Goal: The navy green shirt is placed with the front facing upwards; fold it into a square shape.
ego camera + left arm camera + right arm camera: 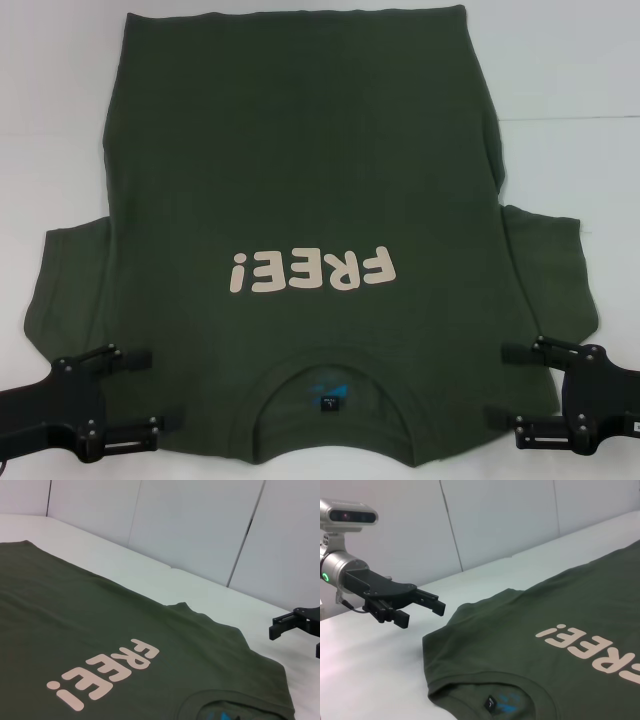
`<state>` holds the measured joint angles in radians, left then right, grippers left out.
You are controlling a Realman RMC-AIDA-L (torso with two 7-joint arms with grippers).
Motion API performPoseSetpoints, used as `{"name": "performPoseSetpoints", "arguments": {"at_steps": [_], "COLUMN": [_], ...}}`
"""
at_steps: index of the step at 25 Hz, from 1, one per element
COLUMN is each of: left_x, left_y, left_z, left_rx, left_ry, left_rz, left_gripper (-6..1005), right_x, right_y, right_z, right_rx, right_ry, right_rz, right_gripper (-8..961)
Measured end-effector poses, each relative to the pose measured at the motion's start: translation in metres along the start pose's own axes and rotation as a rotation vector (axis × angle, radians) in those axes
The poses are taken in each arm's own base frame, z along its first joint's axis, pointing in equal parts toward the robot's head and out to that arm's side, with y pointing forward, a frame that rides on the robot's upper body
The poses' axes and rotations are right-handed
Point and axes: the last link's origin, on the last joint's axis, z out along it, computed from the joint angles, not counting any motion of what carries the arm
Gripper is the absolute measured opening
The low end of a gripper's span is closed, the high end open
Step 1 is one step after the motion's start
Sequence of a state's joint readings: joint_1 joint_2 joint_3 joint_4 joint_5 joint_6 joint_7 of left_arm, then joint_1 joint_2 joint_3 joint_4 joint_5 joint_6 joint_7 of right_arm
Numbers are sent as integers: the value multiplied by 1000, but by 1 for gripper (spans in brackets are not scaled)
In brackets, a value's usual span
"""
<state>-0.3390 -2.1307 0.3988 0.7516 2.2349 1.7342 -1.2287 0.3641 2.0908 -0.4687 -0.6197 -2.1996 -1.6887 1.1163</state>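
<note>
The navy green shirt (300, 150) lies flat on the white table, front up, with its collar (335, 365) toward me and the cream "FREE!" print (310, 272) reading upside down. A small dark label (327, 404) shows inside the neck. My left gripper (158, 390) is open at the shirt's shoulder on the left of the collar. My right gripper (497, 384) is open at the opposite shoulder. Across the shirt (580, 605), the right wrist view shows the left gripper (422, 614) open just above the table. Past the shirt (75, 630), the left wrist view shows the right gripper (295, 642).
The white table (580, 100) shows around the shirt on both sides and at the far end. Both short sleeves (70, 280) (555, 260) are spread outward. The cloth is slightly rumpled along the far right side (490, 130). White wall panels (200, 525) stand behind the table.
</note>
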Motion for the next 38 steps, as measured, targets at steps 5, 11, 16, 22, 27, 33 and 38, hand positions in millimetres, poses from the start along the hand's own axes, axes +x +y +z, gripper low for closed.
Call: {"name": "performPoseSetpoints", "arguments": {"at_steps": [5, 11, 16, 22, 27, 33, 38], "left_x": [0, -1, -1, 3, 12, 30, 45], "left_y": [0, 0, 1, -1, -13, -31, -50], "left_z": [0, 0, 0, -4, -21, -44, -51], "left_rx": [-1, -1, -3, 2, 58, 101, 154], "left_ry": [1, -1, 2, 19, 66, 51, -54], "left_rz": [1, -2, -12, -62, -182, -429, -697], "left_gripper": [936, 937, 937, 936, 937, 936, 936], "right_x": [0, -1, -4, -11, -11, -10, -10], "right_y": [0, -1, -1, 2, 1, -1, -1], "right_z": [2, 4, 5, 12, 14, 15, 15], "right_rx": [-4, -5, -19, -73, -69, -59, -56], "right_ry": [-1, -2, -7, -19, -13, -8, -7], "right_rz": [1, -2, -11, -36, -37, -35, -36], "right_gripper": [912, 912, 912, 912, 912, 912, 912]}}
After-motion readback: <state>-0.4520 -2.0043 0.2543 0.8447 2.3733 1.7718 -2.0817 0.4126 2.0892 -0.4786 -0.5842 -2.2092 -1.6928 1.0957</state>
